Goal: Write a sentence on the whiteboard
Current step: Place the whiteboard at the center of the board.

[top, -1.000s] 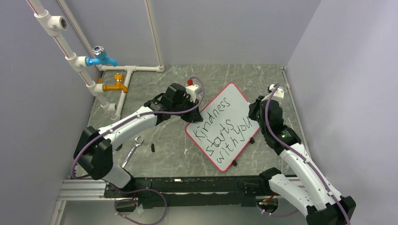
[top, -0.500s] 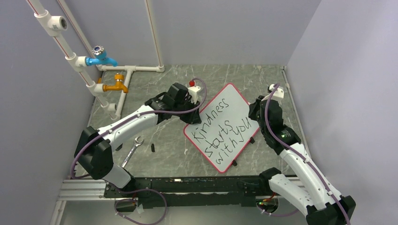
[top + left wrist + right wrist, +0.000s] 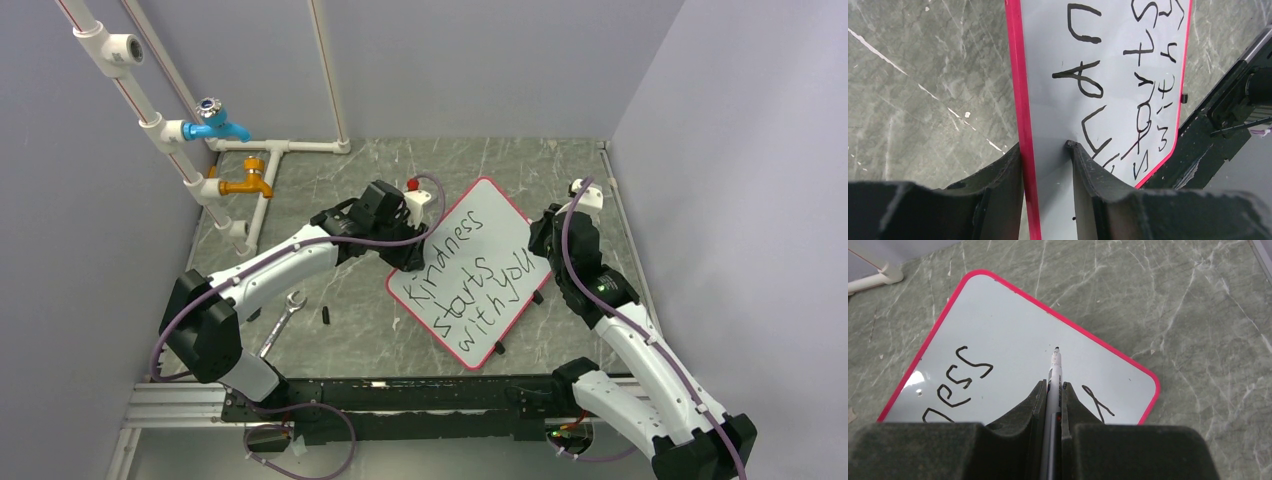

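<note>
Left hand (image 3: 1044,146) loosely straddles whiteboard (image 3: 1048,45) edge; right hand (image 3: 1054,386) pinches marker (image 3: 1055,369).

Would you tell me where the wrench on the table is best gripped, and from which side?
Likely grip the wrench at mid-shank, straight from above, jaws across its width: it lies flat on the table, and the straight shank is its slimmest part.

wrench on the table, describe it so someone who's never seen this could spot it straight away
On the grey marbled table, look at the near-left part beside the left arm. The wrench lies flat there, slim and silver with a forked open end; the black stub beside it is much shorter.
</note>
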`<state>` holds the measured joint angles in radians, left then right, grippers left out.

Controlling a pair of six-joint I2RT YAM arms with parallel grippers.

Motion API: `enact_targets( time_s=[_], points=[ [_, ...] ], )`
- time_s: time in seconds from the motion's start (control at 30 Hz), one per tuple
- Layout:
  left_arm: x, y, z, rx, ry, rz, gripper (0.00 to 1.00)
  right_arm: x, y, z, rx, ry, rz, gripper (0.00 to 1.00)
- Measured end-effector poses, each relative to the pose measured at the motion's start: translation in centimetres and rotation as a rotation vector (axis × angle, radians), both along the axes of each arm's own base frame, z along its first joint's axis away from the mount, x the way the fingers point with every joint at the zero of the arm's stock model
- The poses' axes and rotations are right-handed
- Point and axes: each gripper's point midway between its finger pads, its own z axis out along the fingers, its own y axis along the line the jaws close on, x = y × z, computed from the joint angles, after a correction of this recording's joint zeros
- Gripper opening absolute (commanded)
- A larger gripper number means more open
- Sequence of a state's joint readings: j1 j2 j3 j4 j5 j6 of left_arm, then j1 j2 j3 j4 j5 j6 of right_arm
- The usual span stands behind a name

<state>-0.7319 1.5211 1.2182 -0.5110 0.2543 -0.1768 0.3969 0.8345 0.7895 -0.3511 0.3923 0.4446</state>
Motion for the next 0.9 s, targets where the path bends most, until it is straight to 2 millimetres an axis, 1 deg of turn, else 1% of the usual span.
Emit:
enact_targets(
  time_s=[0.13, 0.33, 0.7, 0.73, 0.77, 0.8, 0.9],
  points=[
    [-0.2, 0.1, 0.2, 0.020, -0.002, -0.007, 0.40, 0.1, 0.0, -0.1, -0.002, 0.005, 0.000, 0.00],
    [-0.8, 0.2, 1.1, 0.041, 0.000, -0.028, 0.41, 0.1, 0.1, -0.3, -0.004, 0.010, 0.000, 0.00],
    [-0.5, -0.1, 3.3, 0.029, -0.018, -0.033, 0.46, 0.2, 0.1, -0.5, -0.006, 0.015, 0.000, 0.00],
    [-0.5, -0.1, 3.5, 0.029, -0.019, -0.031, 0.47, 0.2, 0.1, -0.5, -0.006, 0.015, 0.000, 0.00],
    [-0.4, 0.0, 3.7, 0.029, -0.023, -0.025, 0.54, 0.2, 0.1, -0.5, -0.006, 0.015, 0.000, 0.00],
    [-0.3, 0.0, 4.0, 0.027, -0.029, -0.016, 0.58, 0.2, 0.1, -0.5, -0.006, 0.015, 0.000, 0.00],
    [-0.2, 0.9, 5.3, 0.023, -0.062, 0.030, 0.66, 0.2, 0.1, -0.4, -0.006, 0.015, 0.000, 0.00]
  ],
)
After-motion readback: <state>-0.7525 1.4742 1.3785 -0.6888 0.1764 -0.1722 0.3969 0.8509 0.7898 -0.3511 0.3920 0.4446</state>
